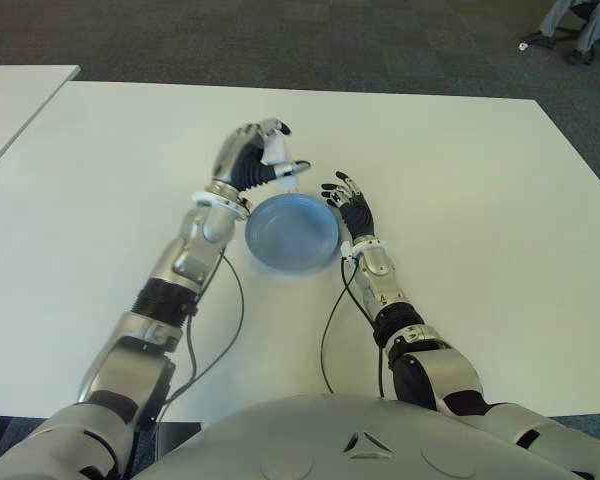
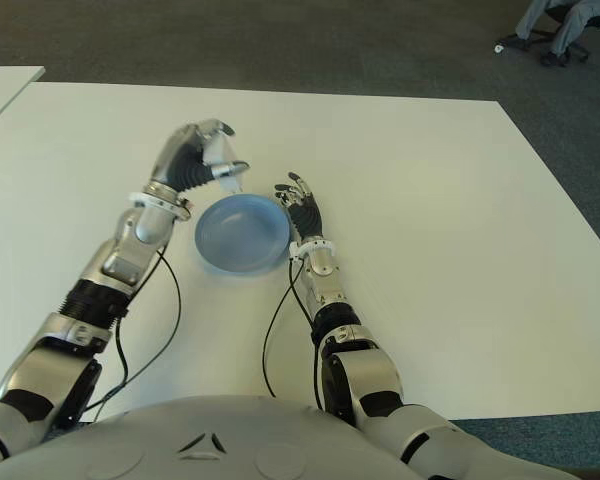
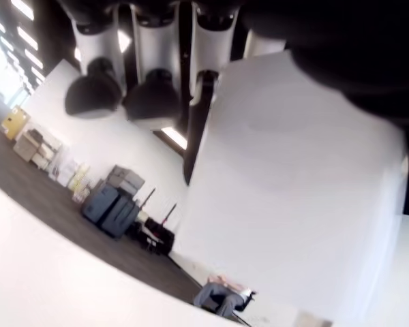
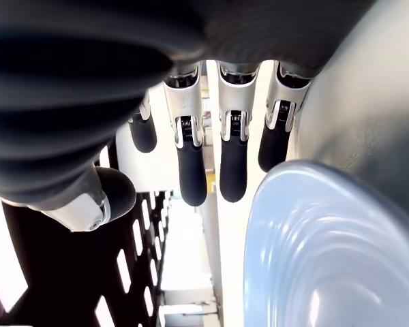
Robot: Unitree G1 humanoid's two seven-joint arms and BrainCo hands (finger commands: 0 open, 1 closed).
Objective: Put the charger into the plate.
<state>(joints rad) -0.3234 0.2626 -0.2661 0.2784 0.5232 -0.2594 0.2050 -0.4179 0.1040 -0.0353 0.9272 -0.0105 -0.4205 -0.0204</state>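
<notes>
My left hand [image 1: 265,155] is curled around a white charger [image 1: 288,172] and holds it just above the far left rim of the blue plate [image 1: 292,235]. The left wrist view is mostly filled by the charger's white body [image 3: 293,191], with the fingers [image 3: 150,102] wrapped over it. The plate stands empty on the white table [image 1: 460,200]. My right hand [image 1: 348,205] shows at the plate's right rim with its fingers [image 4: 191,163] stretched out and holding nothing; the plate's edge [image 4: 327,252] is close beside them.
A second white table [image 1: 10,90] stands at the far left. A seated person's legs and a chair [image 1: 580,30] show at the top right on the dark carpet. Black cables [image 1: 330,330] trail from both wrists across the near table.
</notes>
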